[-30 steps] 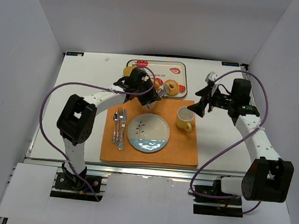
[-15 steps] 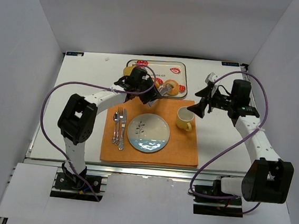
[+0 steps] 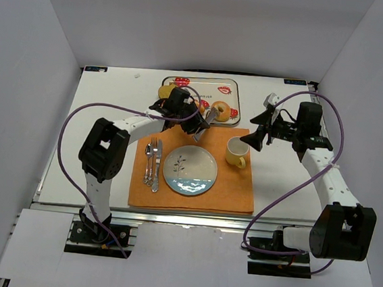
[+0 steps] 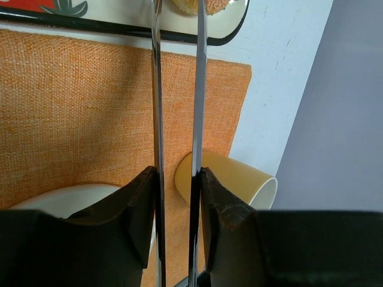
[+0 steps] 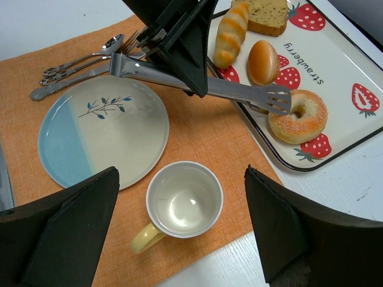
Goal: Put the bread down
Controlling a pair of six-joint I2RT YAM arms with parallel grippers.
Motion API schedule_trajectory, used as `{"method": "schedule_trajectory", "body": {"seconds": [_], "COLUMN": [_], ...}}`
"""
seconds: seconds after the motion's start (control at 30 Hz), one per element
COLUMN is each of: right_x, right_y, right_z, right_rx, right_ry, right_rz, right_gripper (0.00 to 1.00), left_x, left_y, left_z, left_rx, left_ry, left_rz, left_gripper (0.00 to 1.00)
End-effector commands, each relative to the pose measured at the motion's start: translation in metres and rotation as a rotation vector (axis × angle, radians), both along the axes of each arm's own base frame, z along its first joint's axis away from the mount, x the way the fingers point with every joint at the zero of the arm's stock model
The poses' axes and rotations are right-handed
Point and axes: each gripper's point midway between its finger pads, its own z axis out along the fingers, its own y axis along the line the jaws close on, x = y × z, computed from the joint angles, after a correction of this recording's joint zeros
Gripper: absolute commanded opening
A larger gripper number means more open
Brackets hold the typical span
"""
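Observation:
The bread (image 5: 298, 116) is a golden ring lying on the strawberry-print tray (image 5: 341, 72), at the tray's front right in the top view (image 3: 220, 110). My left gripper (image 3: 193, 113) (image 4: 178, 179) is shut on metal tongs (image 5: 197, 81), whose two arms (image 4: 157, 89) run out to the bread (image 4: 216, 5). The tong tips rest at the bread's near-left edge, and whether they pinch it I cannot tell. My right gripper (image 5: 179, 173) (image 3: 253, 137) hangs open above the yellow cup (image 5: 184, 200), holding nothing.
An orange placemat (image 3: 234, 188) carries a blue-and-white plate (image 3: 190, 170), the cup (image 3: 237, 151) and cutlery (image 3: 152, 160). On the tray also lie a round bun (image 5: 263, 61), a long striped roll (image 5: 230, 27) and a brown slice (image 5: 269, 9).
My left arm has shifted the tongs a little to the right, their tips still at the bread, and the tong arms have drawn closer together. The right arm has not moved.

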Motion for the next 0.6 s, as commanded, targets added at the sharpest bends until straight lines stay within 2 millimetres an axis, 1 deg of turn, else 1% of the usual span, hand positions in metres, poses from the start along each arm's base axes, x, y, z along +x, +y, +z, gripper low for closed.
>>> {"method": "schedule_trajectory", "body": {"seconds": [0.0,0.03,0.07,0.1,0.13,0.17,0.23,0.27,0.3,0.33,0.43,0.47,0.53,0.57], "right_x": [-0.004,-0.005,-0.004,-0.004,-0.004,-0.004,-0.004,-0.003,-0.003,-0.004,-0.004,-0.004,-0.004,-0.004], "right_y": [0.0,0.0,0.0,0.0,-0.001,-0.001,0.0,-0.001,0.0,-0.001,0.0,0.0,-0.001,-0.002], "right_z": [0.011,0.011,0.013,0.012,0.013,0.015,0.016,0.017,0.018,0.018,0.019,0.018,0.019,0.019], "right_rx": [0.018,0.017,0.018,0.018,0.018,0.02,0.021,0.022,0.023,0.023,0.022,0.022,0.02,0.019], "right_ry": [-0.036,-0.037,-0.043,-0.042,-0.042,-0.045,-0.046,-0.046,-0.046,-0.046,-0.046,-0.043,-0.047,-0.044], "right_rz": [0.012,0.012,0.012,0.012,0.01,0.013,0.014,0.014,0.015,0.015,0.017,0.018,0.017,0.016], "right_gripper": [0.89,0.89,0.89,0.89,0.89,0.89,0.89,0.89,0.89,0.89,0.89,0.89,0.89,0.89], "left_x": [0.008,0.007,0.007,0.007,0.006,0.005,0.004,0.004,0.003,0.002,0.001,0.0,-0.002,-0.007], "left_y": [-0.012,-0.013,-0.013,-0.014,-0.014,-0.015,-0.013,-0.012,-0.011,-0.009,-0.003,-0.001,0.002,0.005], "left_z": [0.03,0.03,0.031,0.033,0.037,0.041,0.048,0.052,0.054,0.062,0.075,0.089,0.102,0.112], "left_rx": [-0.069,-0.076,-0.082,-0.088,-0.096,-0.101,-0.104,-0.103,-0.097,-0.093,-0.075,-0.078,-0.08,-0.084], "left_ry": [-0.062,-0.058,-0.06,-0.064,-0.069,-0.073,-0.089,-0.101,-0.105,-0.129,-0.18,-0.214,-0.252,-0.274], "left_rz": [-0.014,-0.017,-0.02,-0.021,-0.023,-0.026,-0.024,-0.028,-0.03,-0.036,-0.039,-0.037,-0.041,-0.04], "left_gripper": [0.41,0.38,0.33,0.3,0.27,0.16,0.1,0.05,0.04,0.02,0.0,0.0,0.0,0.0]}}
